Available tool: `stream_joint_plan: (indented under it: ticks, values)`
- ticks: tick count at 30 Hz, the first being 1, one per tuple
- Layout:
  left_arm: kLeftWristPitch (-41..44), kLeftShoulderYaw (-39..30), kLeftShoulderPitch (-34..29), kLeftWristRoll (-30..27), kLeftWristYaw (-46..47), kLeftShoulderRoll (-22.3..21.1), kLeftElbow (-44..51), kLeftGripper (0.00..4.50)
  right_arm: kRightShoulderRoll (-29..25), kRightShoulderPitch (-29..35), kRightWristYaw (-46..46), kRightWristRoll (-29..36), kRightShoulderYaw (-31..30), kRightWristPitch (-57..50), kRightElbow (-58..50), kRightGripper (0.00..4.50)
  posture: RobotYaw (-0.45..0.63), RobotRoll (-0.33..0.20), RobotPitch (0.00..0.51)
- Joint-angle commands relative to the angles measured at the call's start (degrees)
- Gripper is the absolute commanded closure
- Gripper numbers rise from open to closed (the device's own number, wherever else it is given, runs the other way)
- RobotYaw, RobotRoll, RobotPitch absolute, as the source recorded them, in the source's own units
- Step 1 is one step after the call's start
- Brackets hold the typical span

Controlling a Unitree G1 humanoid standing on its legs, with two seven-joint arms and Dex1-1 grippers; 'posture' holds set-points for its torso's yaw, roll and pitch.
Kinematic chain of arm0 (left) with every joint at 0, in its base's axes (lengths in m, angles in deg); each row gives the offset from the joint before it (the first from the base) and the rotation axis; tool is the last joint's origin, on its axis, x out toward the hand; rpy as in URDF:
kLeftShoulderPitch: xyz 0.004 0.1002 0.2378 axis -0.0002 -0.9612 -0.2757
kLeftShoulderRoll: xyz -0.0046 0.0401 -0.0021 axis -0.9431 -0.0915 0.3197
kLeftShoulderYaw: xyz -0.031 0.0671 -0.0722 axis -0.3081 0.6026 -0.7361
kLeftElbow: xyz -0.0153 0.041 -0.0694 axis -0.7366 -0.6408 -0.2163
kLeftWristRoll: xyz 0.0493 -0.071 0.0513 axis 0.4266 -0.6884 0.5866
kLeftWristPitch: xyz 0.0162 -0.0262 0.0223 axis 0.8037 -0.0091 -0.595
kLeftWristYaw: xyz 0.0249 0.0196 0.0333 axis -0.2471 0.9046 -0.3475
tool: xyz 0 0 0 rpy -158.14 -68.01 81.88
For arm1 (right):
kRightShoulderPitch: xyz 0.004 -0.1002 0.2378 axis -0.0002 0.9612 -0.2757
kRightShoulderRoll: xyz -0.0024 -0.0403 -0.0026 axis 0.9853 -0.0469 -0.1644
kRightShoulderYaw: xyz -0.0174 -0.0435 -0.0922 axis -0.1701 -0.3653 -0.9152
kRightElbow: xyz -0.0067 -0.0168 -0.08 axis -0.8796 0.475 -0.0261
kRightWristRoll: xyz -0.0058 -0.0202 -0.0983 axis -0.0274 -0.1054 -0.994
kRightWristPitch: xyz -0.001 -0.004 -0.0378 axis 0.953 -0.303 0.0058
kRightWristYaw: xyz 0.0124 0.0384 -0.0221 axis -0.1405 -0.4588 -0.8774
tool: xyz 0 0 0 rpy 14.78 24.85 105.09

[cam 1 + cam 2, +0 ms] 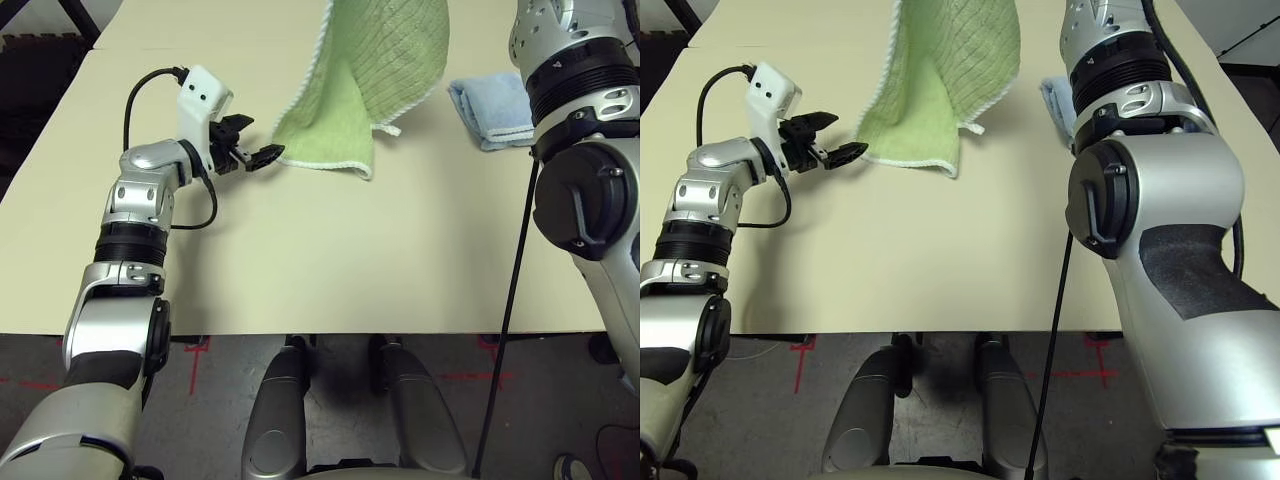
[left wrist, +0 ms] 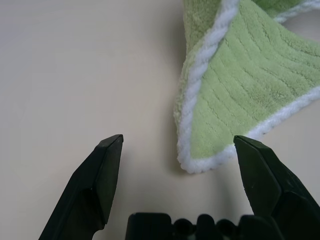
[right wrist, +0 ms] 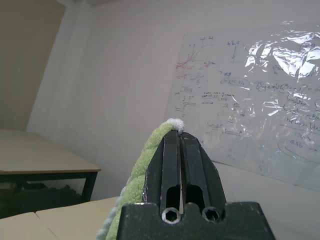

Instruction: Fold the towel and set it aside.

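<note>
The left gripper (image 1: 252, 152) hovers low over the cream surface (image 1: 330, 260) with its fingers spread wide, just beside the towel's (image 1: 345, 115) hanging lower corner. The towel hangs from above with that lower edge resting on the surface, its top hem pinched between the right gripper's (image 3: 180, 142) closed fingers. Farther right lies a folded light blue towel (image 1: 492, 108).

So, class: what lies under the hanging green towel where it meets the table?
Under the towel, only its lowest corner rests on the bare beige table. Its draped folds cover the tabletop behind them, so nothing there can be seen.
</note>
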Motion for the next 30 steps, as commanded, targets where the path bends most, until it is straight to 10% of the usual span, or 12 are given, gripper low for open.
stream_joint_plan:
  ticks: [1, 12, 30]
  values:
    - [0.6, 0.9, -1.2, -0.2, -1.3, -0.1, 0.2, 0.39, -0.4, -1.9, -0.6, 0.4, 0.2, 0.3, -1.8, 4.5, 0.1, 0.0, 0.251]
    - [-0.4, 0.8, -0.9, -0.6, -1.6, 1.0, -1.4, 4.49, -0.5, -1.8, -0.7, 0.2, 0.1, 0.2, -1.9, 4.5, 0.09, 0.0, 0.246]
    - [2.3, 0.7, 2.0, 1.8, -2.4, -4.0, -3.5, 4.49, -3.3, 2.4, -1.8, -0.7, -0.3, -1.1, -2.0, 4.5, 0.12, 0.0, 0.251]
